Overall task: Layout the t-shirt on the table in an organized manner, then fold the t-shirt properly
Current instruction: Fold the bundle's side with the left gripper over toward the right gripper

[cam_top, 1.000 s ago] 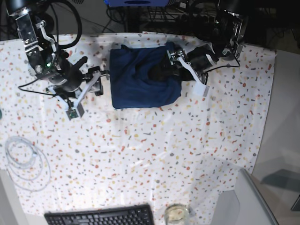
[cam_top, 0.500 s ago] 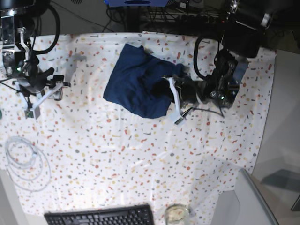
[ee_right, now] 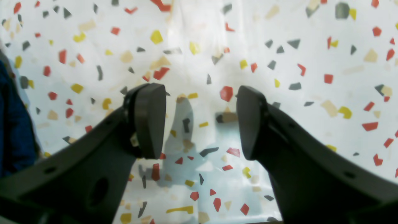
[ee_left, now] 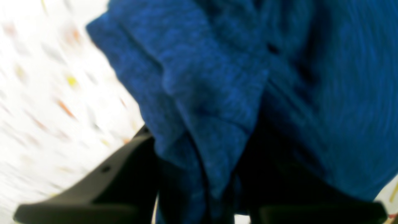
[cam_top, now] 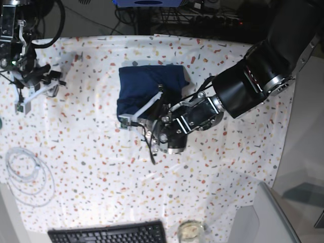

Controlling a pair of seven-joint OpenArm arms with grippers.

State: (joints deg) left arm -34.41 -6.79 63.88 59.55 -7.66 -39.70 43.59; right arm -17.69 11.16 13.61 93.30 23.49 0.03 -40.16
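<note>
Speckled table (cam_top: 152, 192): your left gripper (cam_top: 132, 117) is clamped on the bunched navy t-shirt (cam_top: 144, 88), your right gripper (ee_right: 200, 123) hangs spread, holding nothing.

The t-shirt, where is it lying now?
In the base view the t-shirt lies bunched at the table's far centre, with the left gripper shut on its near edge.

The left gripper (cam_top: 132, 117) reaches over the t-shirt (cam_top: 139, 88), its white bracket slanting across the bunched navy cloth's near edge. Well apart, at the table's (cam_top: 167, 187) far corner, the right gripper (cam_top: 38, 93) holds nothing.
</note>
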